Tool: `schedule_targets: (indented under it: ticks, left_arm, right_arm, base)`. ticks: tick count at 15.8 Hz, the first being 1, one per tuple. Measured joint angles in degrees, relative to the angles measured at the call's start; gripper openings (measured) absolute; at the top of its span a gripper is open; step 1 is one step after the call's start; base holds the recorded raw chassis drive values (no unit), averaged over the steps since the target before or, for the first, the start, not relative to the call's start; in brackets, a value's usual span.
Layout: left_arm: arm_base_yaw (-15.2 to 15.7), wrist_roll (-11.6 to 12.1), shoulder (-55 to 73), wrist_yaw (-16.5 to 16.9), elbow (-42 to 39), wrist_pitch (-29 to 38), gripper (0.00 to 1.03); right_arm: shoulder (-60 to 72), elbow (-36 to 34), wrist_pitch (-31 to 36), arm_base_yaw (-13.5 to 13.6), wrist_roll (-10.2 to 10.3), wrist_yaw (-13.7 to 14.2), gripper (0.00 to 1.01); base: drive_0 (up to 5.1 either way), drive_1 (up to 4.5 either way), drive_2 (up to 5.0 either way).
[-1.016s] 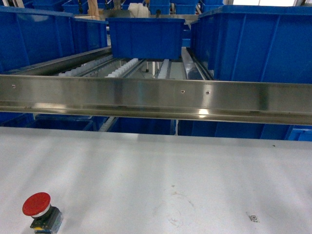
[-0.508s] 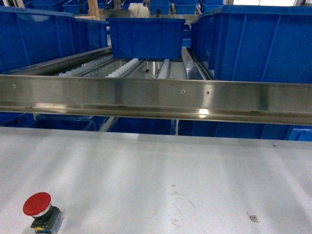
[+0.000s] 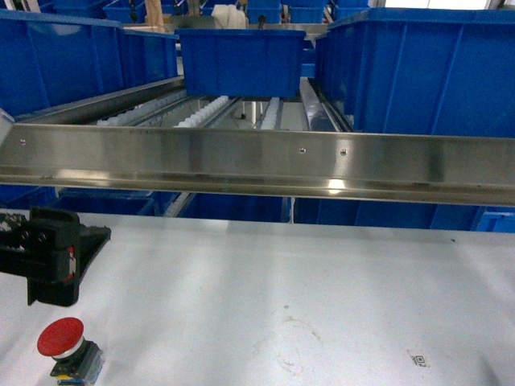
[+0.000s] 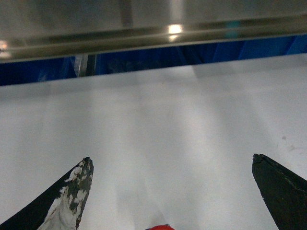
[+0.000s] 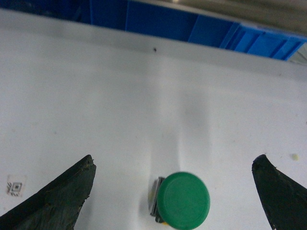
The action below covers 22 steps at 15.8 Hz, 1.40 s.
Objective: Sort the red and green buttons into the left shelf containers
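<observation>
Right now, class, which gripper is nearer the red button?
Left. The left gripper hangs open just above and behind the red button. The right gripper is elsewhere, open above the green button, outside the head view.

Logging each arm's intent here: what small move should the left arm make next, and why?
Probably lower the left gripper onto the red button. Its jaws are spread wide and empty, the wrist view shows only a sliver of the red cap low between them, and the button sits free on the white table, just nearer the robot than the gripper.
</observation>
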Motion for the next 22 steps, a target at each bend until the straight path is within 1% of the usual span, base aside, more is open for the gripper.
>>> schedule_targets:
  ticks: [1, 2, 4, 10, 11, 13, 16, 17, 19, 20, 22]
  left_arm:
    - [0.02, 0.26, 1.88, -1.29, -0.35, 1.40, 0.98]
    - [-0.02, 0.28, 2.25, -1.97, -0.63, 1.33, 0.98]
    - [-0.02, 0.28, 2.08, -2.16, -0.66, 1.66, 0.98]
    - [-0.02, 0.28, 2.08, -2.16, -0.66, 1.60, 0.98]
    - [-0.02, 0.28, 2.08, -2.16, -0.66, 1.60, 0.98]
    - [-0.02, 0.28, 2.08, -2.21, -0.66, 1.60, 0.98]
    - [-0.02, 0.31, 2.08, -2.34, -0.66, 1.60, 0.98]
    - [-0.02, 0.31, 2.08, -2.34, -0.66, 1.60, 0.98]
    - [-0.02, 0.31, 2.08, -2.34, -0.66, 1.60, 0.98]
    - [-0.02, 0.33, 2.08, -2.34, -0.66, 1.60, 0.98]
    - [-0.02, 0.31, 2.08, -2.34, -0.66, 1.60, 0.98]
  right_arm:
    - [1.88, 0.00, -0.59, -0.31, -1.22, 0.59, 0.98]
    - [2.19, -0.13, -0.81, -0.33, -1.73, 1.49, 0.98]
    - [1.70, -0.11, -0.33, -0.44, -2.14, 1.53, 0.98]
    - [1.79, -0.11, -0.70, -0.42, -2.19, 1.44, 0.98]
    - [2.54, 0.07, 0.31, -0.42, -2.10, 1.44, 0.98]
    - [3.61, 1.07, -0.63, -0.26, -2.12, 1.29, 0.98]
    - [6.56, 4.39, -1.16, -0.17, -2.12, 1.46, 0.98]
    - [8.13, 5.64, -1.29, 0.22, -2.16, 1.79, 0.98]
    - [11.17, 7.78, -3.23, 0.59, -2.12, 1.64, 0.98]
    - [17.81, 11.10, -2.93, 0.63, -2.16, 2.67, 0.98]
    - [20.96, 12.66, -3.65, 0.55, -2.21, 3.69, 0.98]
  base:
    - [0.0, 0.00, 0.0]
    - [0.0, 0.00, 0.0]
    - [0.0, 0.00, 0.0]
    - [0.0, 0.00, 0.0]
    - [0.0, 0.00, 0.0]
    - [0.0, 0.00, 0.0]
    - [0.0, 0.00, 0.0]
    - [0.0, 0.00, 0.0]
    - [0.0, 0.00, 0.0]
    - [0.0, 0.00, 0.0]
    - [0.0, 0.00, 0.0]
